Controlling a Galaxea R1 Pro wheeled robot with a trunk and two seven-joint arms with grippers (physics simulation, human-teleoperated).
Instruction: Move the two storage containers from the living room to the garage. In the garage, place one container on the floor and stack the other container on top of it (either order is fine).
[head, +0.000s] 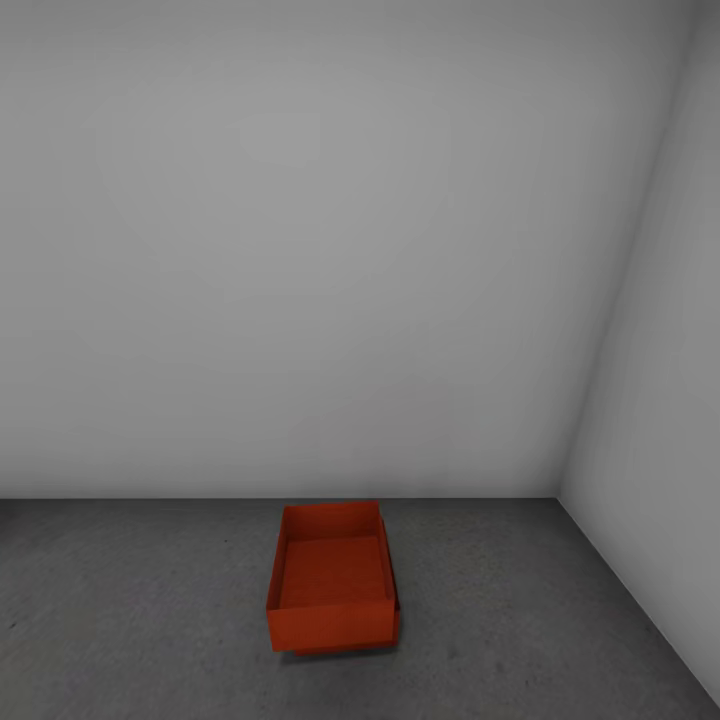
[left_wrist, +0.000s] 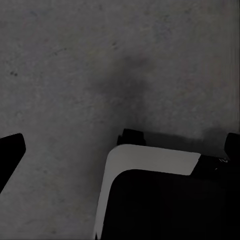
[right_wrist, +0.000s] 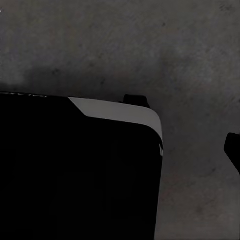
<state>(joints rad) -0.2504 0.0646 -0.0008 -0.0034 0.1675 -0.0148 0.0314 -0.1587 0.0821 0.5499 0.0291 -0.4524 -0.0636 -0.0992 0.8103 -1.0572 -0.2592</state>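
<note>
Where the grey wall (head: 330, 250) meets the concrete floor (head: 120, 610), two orange-red bins (head: 332, 578) sit stacked, one nested on the other, slightly askew, near the corner. Both wrist views look down at speckled floor past the robot's dark base (right_wrist: 75, 170). Whether either gripper is open or closed cannot be told.

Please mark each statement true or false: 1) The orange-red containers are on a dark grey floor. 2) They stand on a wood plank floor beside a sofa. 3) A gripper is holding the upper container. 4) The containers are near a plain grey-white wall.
1) True: the stacked storage containers sit on the speckled concrete floor.
2) False: the floor is grey concrete, and there is no sofa near them.
3) False: nothing touches the stack in the head view; both wrist views look down at bare floor.
4) True: the wall rises just behind them.
</note>
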